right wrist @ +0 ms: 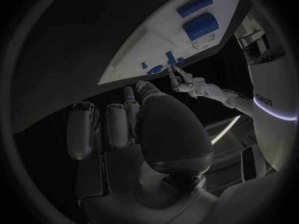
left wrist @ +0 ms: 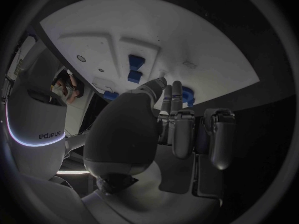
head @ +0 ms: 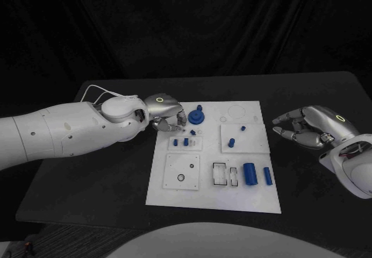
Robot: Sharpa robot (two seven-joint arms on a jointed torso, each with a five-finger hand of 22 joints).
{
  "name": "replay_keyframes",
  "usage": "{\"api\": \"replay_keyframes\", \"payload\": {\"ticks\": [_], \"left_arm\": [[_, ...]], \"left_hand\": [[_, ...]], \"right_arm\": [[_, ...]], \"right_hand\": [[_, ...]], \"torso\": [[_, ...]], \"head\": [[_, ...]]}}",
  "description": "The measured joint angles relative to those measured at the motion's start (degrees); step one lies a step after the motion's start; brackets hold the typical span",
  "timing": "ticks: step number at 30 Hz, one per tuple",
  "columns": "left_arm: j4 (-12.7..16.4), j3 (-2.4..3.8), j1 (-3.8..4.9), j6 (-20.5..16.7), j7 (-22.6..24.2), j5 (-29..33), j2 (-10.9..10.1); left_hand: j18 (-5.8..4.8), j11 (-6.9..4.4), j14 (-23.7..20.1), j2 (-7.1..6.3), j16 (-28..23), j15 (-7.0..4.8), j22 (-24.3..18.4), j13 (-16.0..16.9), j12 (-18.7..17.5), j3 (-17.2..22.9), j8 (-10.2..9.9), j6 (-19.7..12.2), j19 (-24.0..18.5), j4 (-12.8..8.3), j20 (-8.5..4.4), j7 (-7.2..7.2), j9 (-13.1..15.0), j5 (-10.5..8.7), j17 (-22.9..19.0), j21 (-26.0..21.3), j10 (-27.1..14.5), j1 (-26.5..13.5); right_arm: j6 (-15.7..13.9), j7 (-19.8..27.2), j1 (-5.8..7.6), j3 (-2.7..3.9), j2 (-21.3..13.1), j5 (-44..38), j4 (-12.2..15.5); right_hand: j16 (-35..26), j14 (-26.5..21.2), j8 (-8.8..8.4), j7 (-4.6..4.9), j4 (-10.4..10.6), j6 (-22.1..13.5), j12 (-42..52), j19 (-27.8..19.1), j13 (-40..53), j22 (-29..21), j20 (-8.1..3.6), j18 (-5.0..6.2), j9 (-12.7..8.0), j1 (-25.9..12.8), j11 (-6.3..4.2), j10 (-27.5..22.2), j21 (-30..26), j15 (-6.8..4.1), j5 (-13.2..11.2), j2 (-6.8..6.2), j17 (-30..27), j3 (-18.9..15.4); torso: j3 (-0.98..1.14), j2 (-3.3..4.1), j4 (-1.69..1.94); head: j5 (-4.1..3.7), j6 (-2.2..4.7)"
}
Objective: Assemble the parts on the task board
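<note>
The white task board (head: 177, 193) lies in the middle of the black table. My left hand (head: 164, 114) hangs over the board's far left corner, fingers pointing down at the board beside a blue round part with a peg (head: 198, 115). In the left wrist view the left hand (left wrist: 168, 124) reaches toward that blue part (left wrist: 187, 95) with nothing seen between the fingers. Two small blue parts (head: 185, 142) stand just in front of it. My right hand (head: 310, 129) hovers over the table to the right of the board, fingers loosely bent and apart, holding nothing.
A blue peg (head: 231, 142) and a smaller one (head: 242, 128) stand in the right half of the board. A thick blue cylinder (head: 250, 173) and a thin one (head: 267, 176) lie near its front right. A dark ring (head: 180, 177) sits at front left.
</note>
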Motion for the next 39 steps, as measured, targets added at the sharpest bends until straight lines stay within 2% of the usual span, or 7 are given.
{"api": "replay_keyframes", "payload": {"ticks": [9,14,17,18,22,28,39], "left_arm": [[1.8,0.01,0.0,-7.3,1.6,0.0,0.0],[2.9,0.03,0.0,-10.8,3.1,-0.1,0.5],[3.4,0.03,0.0,-11.5,3.3,-1.2,0.8],[3.4,0.03,0.0,-11.5,3.2,-1.7,0.9],[3.5,0.03,0.0,-11.0,2.6,-4.3,1.5],[3.1,0.02,0.0,-8.8,1.3,-6.8,2.3],[2.3,0.01,0.0,-4.5,-0.5,-8.7,3.5]], "left_hand": [[0.0,0.02,0.0,-0.8,-0.1,0.0,0.0,-0.1,-0.7,0.5,0.0,-1.5,0.0,-0.5,0.0,0.0,-0.8,-0.51,0.0,-0.6,-2.2,0.8],[0.0,0.2,0.0,-2.07,-0.1,0.0,0.0,-0.2,-1.6,0.8,0.0,-2.9,0.0,-0.8,0.0,0.39,-1.9,-0.88,0.0,-1.8,-5.1,1.0],[0.0,0.26,-0.2,-2.85,-0.5,0.21,0.0,-0.6,-1.6,0.6,0.0,-5.5,0.0,-0.3,0.0,0.27,-3.2,-3.32,0.0,-2.8,-7.1,0.2],[0.0,0.01,-0.2,-2.87,-0.6,0.21,0.0,-0.7,-1.6,0.4,0.0,-6.7,0.0,0.0,0.0,0.06,-3.9,-4.47,0.0,-3.3,-7.8,0.2],[0.0,-0.29,-0.2,-2.9,-0.6,0.21,0.0,-0.9,-1.6,0.0,0.0,-8.0,0.0,0.3,0.0,-0.41,-5.3,-4.72,0.0,-3.5,-8.9,0.2],[0.0,-0.21,-0.2,-2.81,-0.6,0.21,0.0,-1.7,-1.6,0.3,0.4,-5.0,0.0,0.0,0.0,0.05,-6.2,-3.04,0.0,-3.9,-9.6,1.0],[0.0,-0.01,-0.2,-2.59,-0.6,0.21,0.0,-2.3,-1.1,0.9,1.3,-1.2,0.0,-0.6,0.0,-0.02,-6.5,-3.04,0.0,-3.9,-9.0,1.2]], "right_arm": [[0.1,0.0,-0.02,0.0,0.0,0.0,-0.1],[0.2,0.0,-0.03,0.0,0.0,0.0,-0.1],[0.2,0.0,-0.07,0.0,0.0,0.0,-0.1],[0.2,0.0,-0.09,0.0,0.0,0.0,-0.1],[0.3,-0.1,-0.26,0.0,0.0,0.0,-0.2],[0.5,-0.1,-0.57,0.0,0.1,0.0,-0.3],[0.8,-0.1,-0.94,-0.01,0.2,0.0,-0.5]], "right_hand": [[0.0,0.0,0.0,0.0,0.0,0.0,-0.2,0.0,0.0,0.0,0.0,0.0,0.0,0.0,0.0,0.0,0.0,0.04,0.0,-0.01,-0.1,0.0],[0.0,0.0,0.0,0.0,0.0,0.0,-0.2,0.0,0.0,0.0,0.0,0.0,0.0,-0.2,0.0,0.0,0.0,0.05,0.0,-0.16,-0.1,0.0],[0.0,0.0,0.0,-0.21,0.0,-0.2,-0.2,0.0,0.0,0.0,0.0,0.0,0.0,-0.2,0.0,0.0,0.0,0.05,0.0,-0.16,0.0,0.0],[0.0,0.0,0.0,-0.21,0.0,-0.2,-0.2,0.0,0.0,0.0,0.0,0.0,0.0,-0.2,0.0,0.0,0.0,0.05,0.0,-0.16,0.0,0.0],[0.0,0.0,0.0,-0.21,0.0,-0.2,-0.2,0.0,0.0,0.0,0.0,0.0,0.0,-0.2,0.0,0.0,0.0,0.05,0.0,-0.16,0.0,0.0],[0.0,0.0,0.0,-0.21,-0.2,-0.2,-0.2,0.0,0.0,0.0,0.0,0.0,0.0,-0.2,0.01,0.0,0.0,0.05,0.0,-0.23,-0.1,0.2],[0.0,0.0,0.0,-0.21,-0.2,-0.2,-0.2,0.0,0.0,0.0,0.0,0.0,0.0,-0.2,0.02,0.0,0.0,0.05,0.0,-0.2,-0.1,0.2]], "torso": [[0.0,0.01,-0.03],[0.01,0.02,-0.07],[0.01,0.04,-0.07],[0.01,0.04,-0.06],[0.02,0.03,-0.06],[0.03,0.02,-0.04],[0.01,0.01,-0.03]], "head": [[-0.12,0.0],[-0.19,0.0],[-0.37,0.0],[-0.38,0.0],[-0.29,0.0],[-0.29,0.0],[-0.14,0.0]]}}
